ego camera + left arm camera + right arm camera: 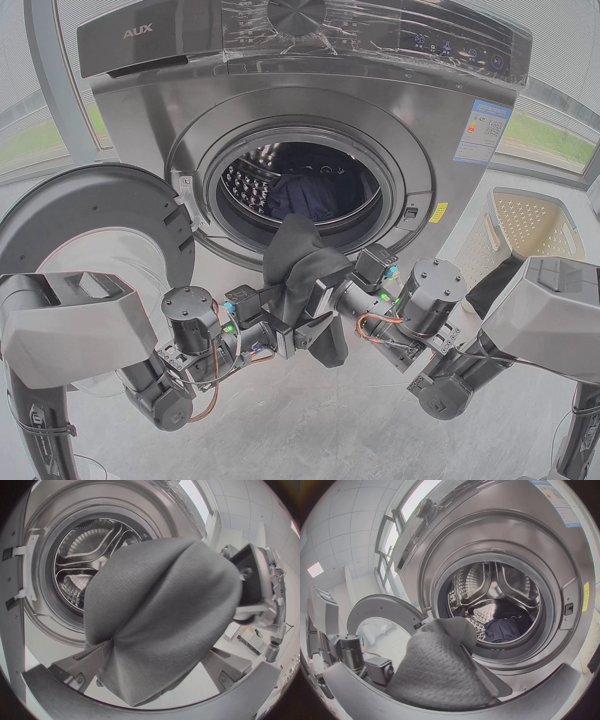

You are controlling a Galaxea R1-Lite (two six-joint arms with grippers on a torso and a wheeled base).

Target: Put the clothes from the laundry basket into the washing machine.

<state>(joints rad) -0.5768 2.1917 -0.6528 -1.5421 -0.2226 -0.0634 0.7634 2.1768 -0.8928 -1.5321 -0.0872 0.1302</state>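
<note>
At six o'clock below the washing machine (381,119) opening, the grey garment (299,259) bunches between my left gripper's (309,331) wide-spread jaws. My right gripper (322,299) is closed on the cloth, pinching it. I reckon the garment needs lifting, then pushing deep toward twelve.

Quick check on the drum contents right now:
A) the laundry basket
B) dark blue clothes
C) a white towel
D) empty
B: dark blue clothes lie at the bottom of the drum, while the grey garment is up in front of the door opening.
</note>
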